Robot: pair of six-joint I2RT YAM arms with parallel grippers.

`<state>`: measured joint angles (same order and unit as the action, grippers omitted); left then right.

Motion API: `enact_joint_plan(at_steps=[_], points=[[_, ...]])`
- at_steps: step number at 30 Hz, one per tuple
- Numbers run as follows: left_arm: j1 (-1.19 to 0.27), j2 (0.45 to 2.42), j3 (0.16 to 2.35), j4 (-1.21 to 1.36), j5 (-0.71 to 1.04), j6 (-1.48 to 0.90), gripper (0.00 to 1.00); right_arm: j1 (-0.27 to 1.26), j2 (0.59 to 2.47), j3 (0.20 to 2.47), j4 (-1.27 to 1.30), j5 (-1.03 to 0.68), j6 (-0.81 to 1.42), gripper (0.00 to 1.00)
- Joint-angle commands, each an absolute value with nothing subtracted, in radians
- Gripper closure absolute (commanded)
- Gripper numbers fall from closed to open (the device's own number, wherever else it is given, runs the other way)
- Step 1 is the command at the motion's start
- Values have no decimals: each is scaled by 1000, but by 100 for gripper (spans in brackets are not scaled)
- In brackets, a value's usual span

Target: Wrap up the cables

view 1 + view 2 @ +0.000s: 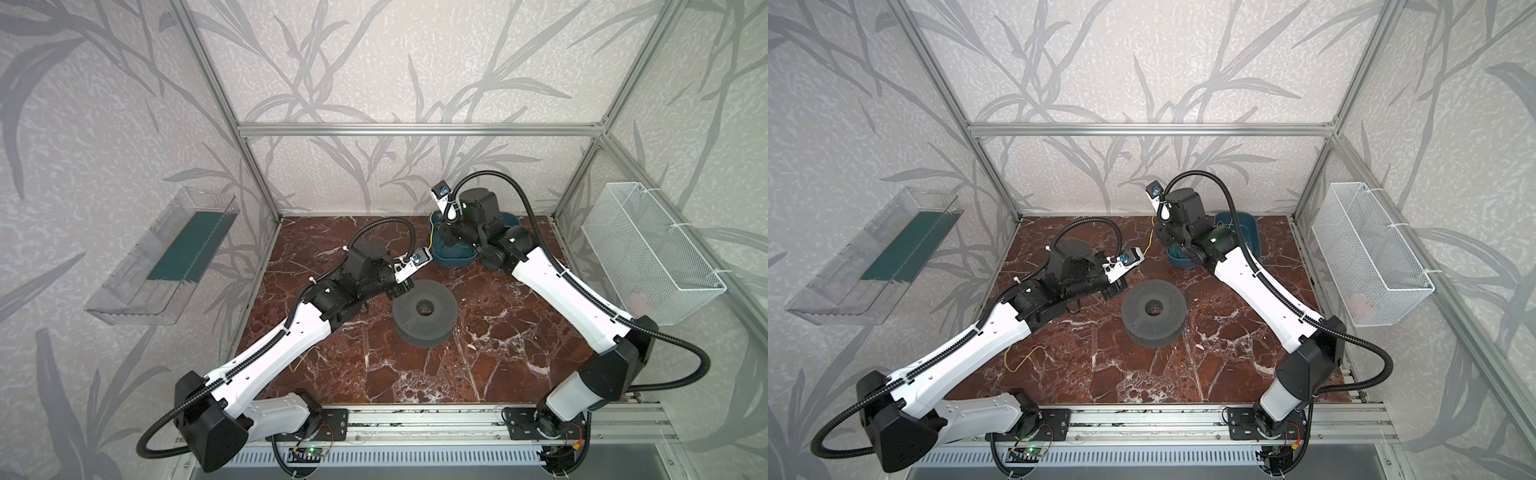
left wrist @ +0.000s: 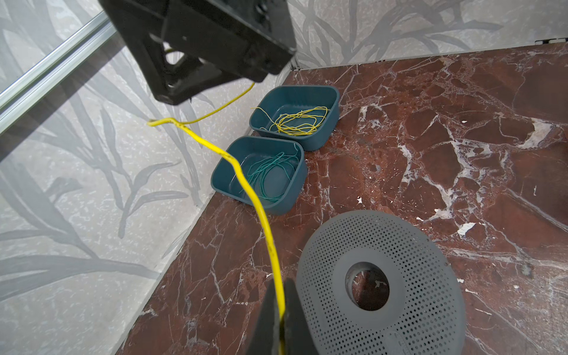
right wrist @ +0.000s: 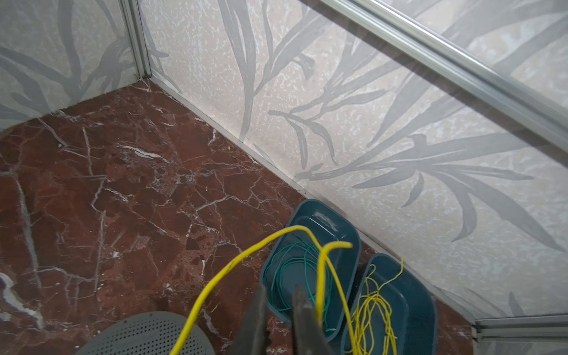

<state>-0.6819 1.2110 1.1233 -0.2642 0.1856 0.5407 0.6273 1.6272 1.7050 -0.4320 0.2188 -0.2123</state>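
- Your L claw is clamped tight on the yellow cable. The fingertips pinch it w/ no gap showing.
- From that pinch the cable rises slack through the air toward your R claw, kinks, then runs in under the R claw's black body.
- The L claw sits just beside the rim of the grey perforated spool, which lies flat on the table, hub hole up.
- Your R claw is all but closed. Its fingers are drawn close, w/ only a thin slit btwn them and no cable seen in the slit.
- One stretch of the yellow cable drops behind the outer side of an R finger. You can't tell if it's touching or caught there.
- Another stretch arches in mid-air just beyond the R fingertips.
- The R claw hovers over two bins set just beside each other at the table's far edge.
- One teal bin holds loose yellow cables. The second teal bin holds green wires.
- In a top view a yellow strand lies curled on the table beside your L forearm.
- Further out, a clear tray hangs on the L wall and a white mesh basket on the R wall.
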Motion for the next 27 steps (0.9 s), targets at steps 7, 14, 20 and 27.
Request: enact_joint_plan(at_steps=[7, 14, 20, 27], points=[[-686, 1172, 1120, -296, 165, 601, 100, 554, 1579, 1687, -386, 236, -137, 100], [-686, 1163, 1098, -306, 120, 627, 100, 358, 1505, 1613, -344, 51, 80, 100], [-672, 1158, 1052, -309, -4, 690, 100, 105, 1412, 1432, -180, -86, 421, 100], [-601, 1175, 1019, -335, -101, 752, 100, -77, 1367, 1347, -61, -170, 662, 100]])
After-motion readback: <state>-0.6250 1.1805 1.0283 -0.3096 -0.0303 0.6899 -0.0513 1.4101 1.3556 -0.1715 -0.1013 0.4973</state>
